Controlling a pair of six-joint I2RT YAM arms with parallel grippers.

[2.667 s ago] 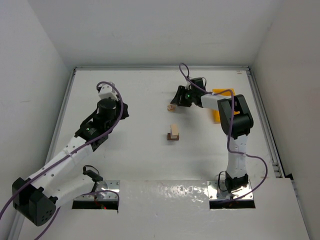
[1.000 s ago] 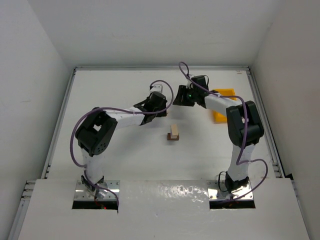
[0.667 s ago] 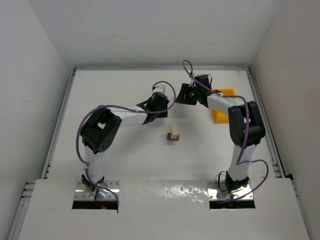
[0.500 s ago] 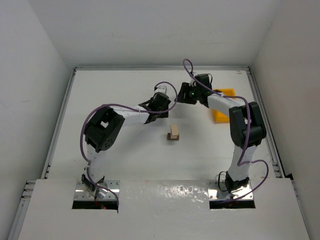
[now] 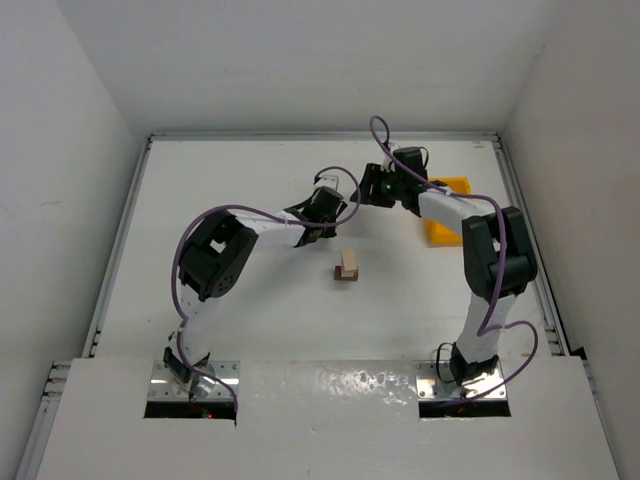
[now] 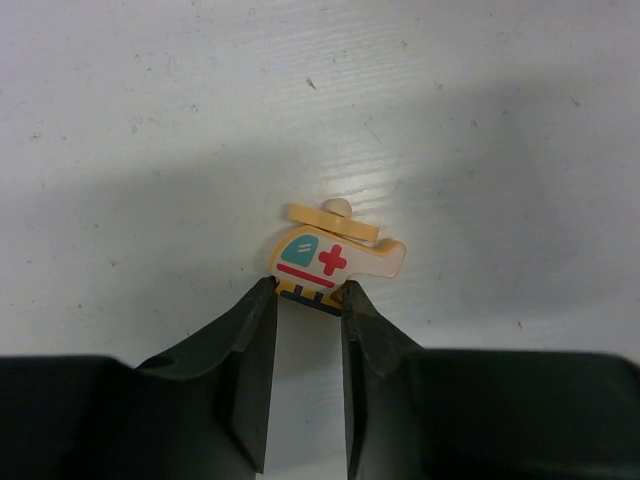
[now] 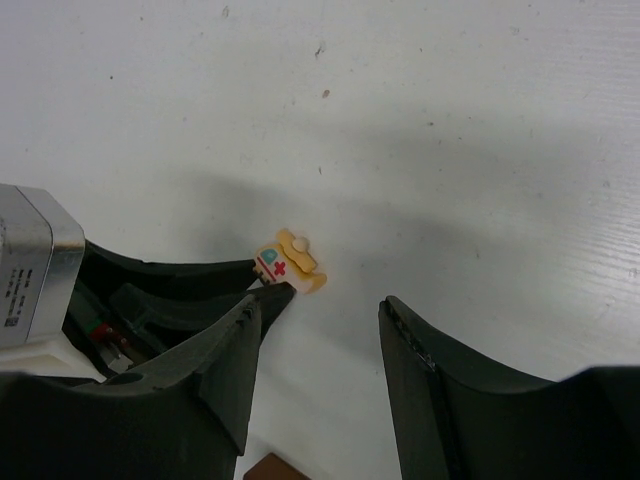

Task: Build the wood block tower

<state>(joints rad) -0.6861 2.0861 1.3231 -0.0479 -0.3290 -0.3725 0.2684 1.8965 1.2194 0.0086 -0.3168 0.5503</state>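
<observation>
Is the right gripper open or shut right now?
Open. In the right wrist view the right gripper shows a wide gap between its fingers, with nothing held.

Tan helicopter block (image 6: 340, 258) bears red cross, teal window.

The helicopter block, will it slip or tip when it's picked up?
Likely light and stiff: the helicopter block looks like painted wood. Only its narrow skid sits in the left gripper, so it may pivot.
</observation>
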